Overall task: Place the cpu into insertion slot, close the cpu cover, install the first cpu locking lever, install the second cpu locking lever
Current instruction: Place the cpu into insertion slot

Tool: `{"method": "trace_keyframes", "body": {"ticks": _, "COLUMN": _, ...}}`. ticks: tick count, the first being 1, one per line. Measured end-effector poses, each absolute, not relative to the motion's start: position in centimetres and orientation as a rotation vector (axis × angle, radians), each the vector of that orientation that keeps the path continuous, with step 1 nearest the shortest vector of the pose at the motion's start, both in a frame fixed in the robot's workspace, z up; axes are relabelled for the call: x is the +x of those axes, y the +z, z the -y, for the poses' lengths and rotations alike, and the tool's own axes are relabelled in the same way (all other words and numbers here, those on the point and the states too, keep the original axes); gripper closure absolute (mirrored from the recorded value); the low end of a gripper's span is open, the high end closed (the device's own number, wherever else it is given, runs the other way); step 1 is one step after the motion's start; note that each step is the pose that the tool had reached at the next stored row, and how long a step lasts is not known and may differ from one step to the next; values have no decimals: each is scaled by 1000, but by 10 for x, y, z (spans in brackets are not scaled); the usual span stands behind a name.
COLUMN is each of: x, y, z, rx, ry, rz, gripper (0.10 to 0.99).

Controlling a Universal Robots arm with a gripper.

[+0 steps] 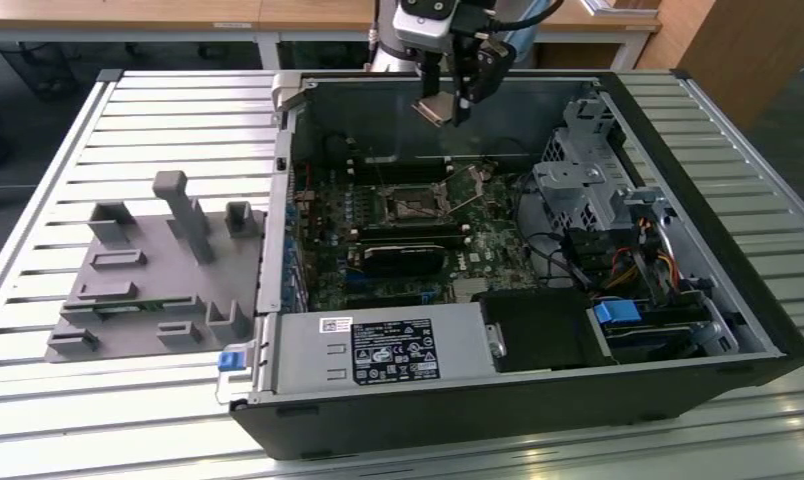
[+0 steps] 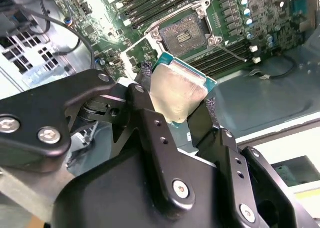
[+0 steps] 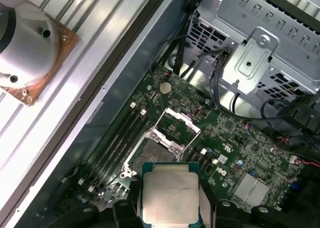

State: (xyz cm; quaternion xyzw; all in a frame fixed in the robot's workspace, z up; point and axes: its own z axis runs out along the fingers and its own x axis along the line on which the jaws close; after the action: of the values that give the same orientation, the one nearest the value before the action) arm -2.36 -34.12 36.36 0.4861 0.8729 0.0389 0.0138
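Gripper (image 1: 450, 108) up high over the far wall of the open computer case (image 1: 722, 300), jaws pinching the cpu (image 1: 437, 110) by two opposite edges. That was the picture in the exterior view.

Underneath it all lay the slatted metal surface (image 1: 175, 110), with the case lying on its side and a grey fixture block (image 1: 149, 270) resting on the exterior view's left, apart from the action. Inside the case the green motherboard (image 1: 325, 280) covered the floor, the silver power supply (image 1: 375, 350) sat along the near edge, and the drive cage (image 1: 576, 190) was on the exterior view's right.

Now the key line-up. The insertion slot (image 1: 412, 205) sat mid-board, well apart from the gripper, lower down and a touch toward the exterior view's left. In the second wrist view the slot (image 2: 184, 33) showed its dark centre bare, beyond the chip (image 2: 177, 90) clamped in the gripper (image 2: 177, 101). In the first wrist view the cpu cover (image 3: 178, 122) was swung up and open just behind the slot (image 3: 150, 155), and the cpu (image 3: 170, 198) hung in the gripper (image 3: 170, 212) with its dull metal face to the camera, clear of the socket. By my reading, nothing was seated yet: chip in the air, slot empty, cover up.
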Motion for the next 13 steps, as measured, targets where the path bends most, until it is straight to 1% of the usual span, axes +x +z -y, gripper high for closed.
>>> {"method": "trace_keyframes", "body": {"ticks": 13, "x": -24, "y": 362, "z": 341, "rx": 1740, "ry": 117, "rz": -2572, "gripper": 545}}
